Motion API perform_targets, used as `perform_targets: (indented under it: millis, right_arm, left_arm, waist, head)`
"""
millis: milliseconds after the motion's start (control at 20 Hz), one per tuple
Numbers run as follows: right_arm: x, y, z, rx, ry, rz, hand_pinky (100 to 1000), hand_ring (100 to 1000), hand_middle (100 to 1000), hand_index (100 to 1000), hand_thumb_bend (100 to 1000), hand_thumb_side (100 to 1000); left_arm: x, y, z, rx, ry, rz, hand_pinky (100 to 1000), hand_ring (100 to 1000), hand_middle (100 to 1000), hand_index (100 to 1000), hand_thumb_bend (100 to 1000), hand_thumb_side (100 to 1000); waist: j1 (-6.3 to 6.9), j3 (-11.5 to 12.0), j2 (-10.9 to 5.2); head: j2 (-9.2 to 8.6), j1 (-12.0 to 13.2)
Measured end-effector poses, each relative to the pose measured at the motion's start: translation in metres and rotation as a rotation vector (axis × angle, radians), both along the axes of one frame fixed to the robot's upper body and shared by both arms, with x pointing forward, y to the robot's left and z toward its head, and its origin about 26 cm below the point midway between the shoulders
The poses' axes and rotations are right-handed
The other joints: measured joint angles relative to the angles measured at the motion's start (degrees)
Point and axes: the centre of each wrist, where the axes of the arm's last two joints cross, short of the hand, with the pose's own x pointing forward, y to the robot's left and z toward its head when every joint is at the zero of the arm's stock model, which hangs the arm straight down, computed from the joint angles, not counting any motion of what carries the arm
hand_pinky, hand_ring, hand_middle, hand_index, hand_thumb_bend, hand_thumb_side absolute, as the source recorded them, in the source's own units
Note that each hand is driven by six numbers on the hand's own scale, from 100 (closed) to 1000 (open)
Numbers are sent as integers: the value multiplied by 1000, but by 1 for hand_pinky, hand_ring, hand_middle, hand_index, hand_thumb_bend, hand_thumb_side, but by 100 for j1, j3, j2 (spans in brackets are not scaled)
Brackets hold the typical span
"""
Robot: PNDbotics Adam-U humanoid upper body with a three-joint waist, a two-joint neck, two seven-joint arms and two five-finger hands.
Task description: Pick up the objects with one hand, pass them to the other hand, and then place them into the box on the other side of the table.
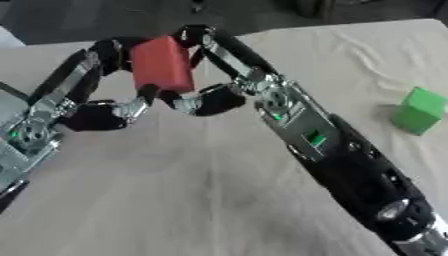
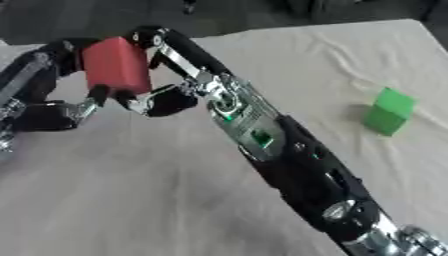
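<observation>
A red block [image 1: 162, 62] hangs above the table's far left part, held between both hands. My left hand [image 1: 92, 112] comes in from the left, its fingers curled over the block's upper left corner and its thumb under its lower edge. My right hand [image 1: 254, 82] reaches up from the lower right. Its fingers hook over the block's top right and its thumb [image 1: 214, 100] lies below it. A green block [image 1: 418, 111] stands on the table at the right, well away from both hands.
The table wears a pale, creased cloth [image 1: 175, 190]. My right forearm [image 1: 350, 160] crosses it diagonally from the lower right corner. A grey shape [image 1: 7, 107] shows at the left edge. Dark floor lies beyond the far table edge.
</observation>
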Motion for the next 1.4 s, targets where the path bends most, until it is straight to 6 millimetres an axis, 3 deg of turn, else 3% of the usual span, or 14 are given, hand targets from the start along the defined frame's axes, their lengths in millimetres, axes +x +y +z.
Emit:
perform_targets:
  millis: [100, 200, 350, 500, 750, 1000, 1150, 1400]
  right_arm:
    - [0, 0, 0, -11, -2, 0, 646, 769, 731, 851, 319, 100]
    - [0, 0, 0, -20, 0, 2, 651, 767, 742, 859, 179, 100]
    - [0, 0, 1, -26, 6, 9, 662, 764, 749, 853, 300, 100]
    - [0, -1, 1, -18, 13, 11, 682, 771, 774, 873, 344, 100]
    - [0, 0, 1, -21, 23, 6, 742, 798, 800, 919, 326, 100]
    - [-1, 0, 3, -70, 46, 0, 765, 804, 807, 945, 196, 100]
    - [-1, 0, 3, -104, 66, 4, 771, 807, 813, 953, 285, 100]
    - [-1, -1, 4, -135, 83, 20, 779, 809, 819, 958, 279, 100]
  left_arm:
    - [0, 0, 0, -2, 0, 2, 744, 739, 317, 344, 100, 555]
    - [0, 0, -1, -3, -1, 3, 743, 738, 317, 345, 100, 558]
    - [1, 0, -2, -2, 0, 3, 741, 735, 317, 345, 100, 556]
    - [1, -1, -2, -1, -6, 2, 736, 728, 309, 338, 100, 560]
    - [2, -1, -3, -2, -27, 3, 727, 709, 294, 324, 100, 561]
    - [2, 1, -5, 15, -44, 3, 723, 699, 284, 314, 100, 535]
    - [2, 2, -9, 32, -52, 7, 717, 693, 279, 310, 100, 531]
    - [4, 4, -12, 44, -76, 17, 710, 683, 269, 301, 100, 534]
  waist:
    - [0, 0, 0]
    - [0, 0, 0]
    - [-1, 0, 0]
    - [-1, -1, 0]
    - [1, -9, 0]
    - [13, -28, 0]
    - [11, -36, 0]
    - [2, -43, 0]
  head:
    - [0, -1]
    - [0, -3]
    - [0, -4]
    - [0, -6]
    - [0, -7]
    - [1, -19]
    - [4, -24]
    - [6, -24]
